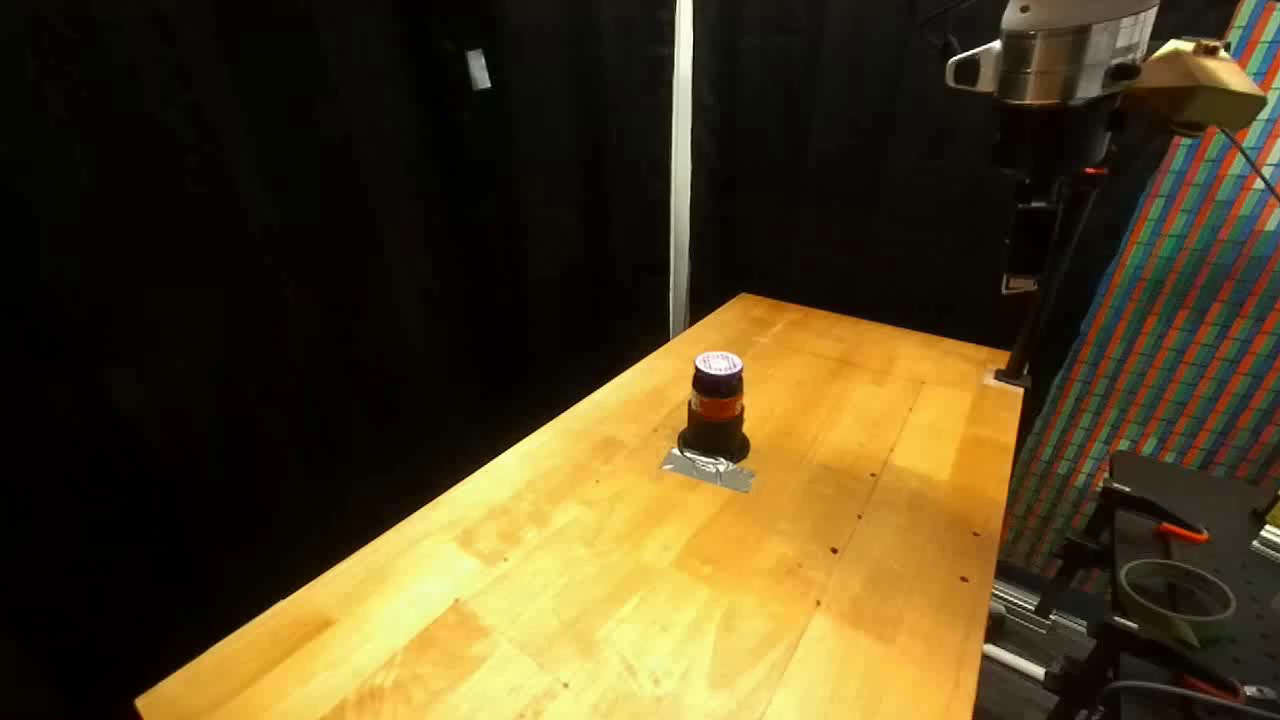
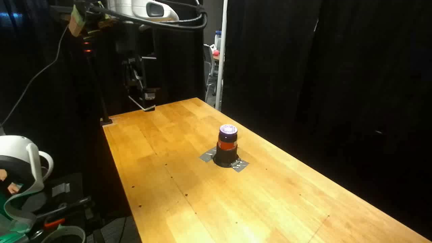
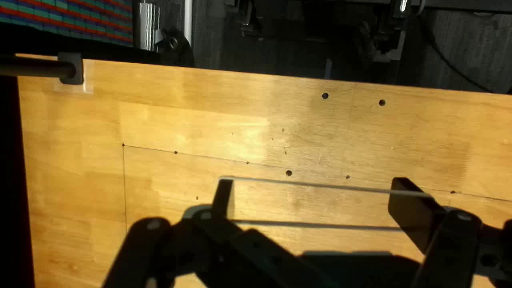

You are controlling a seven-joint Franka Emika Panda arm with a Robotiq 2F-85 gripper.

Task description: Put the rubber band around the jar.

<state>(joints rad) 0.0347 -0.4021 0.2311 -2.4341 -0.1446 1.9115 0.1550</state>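
The claw (image 3: 313, 205), spread wide, has the rubber band (image 3: 320, 186) looped around it (both strands straight).

Wooden table (image 1: 600, 560), small dark holes (image 3: 289, 173) dotting top. Two grey tape pieces (image 2: 240, 165) flat on table in an exterior view. Black post (image 3: 38, 66) standing at table corner. Black curtains (image 1: 350, 250), pale pole (image 1: 682, 160) showing between them. Sheet (image 1: 1170, 350) checked in red, green and blue, hanging beyond table. Beside table, dark stand (image 1: 1200, 485) bearing tape roll (image 1: 1178, 565) and orange piece (image 1: 1183, 533). In an exterior view, white curved device (image 2: 15, 145), kind unclear. Just beside pole, farther back, chair (image 2: 208, 55) and blue-topped container (image 2: 218, 39).
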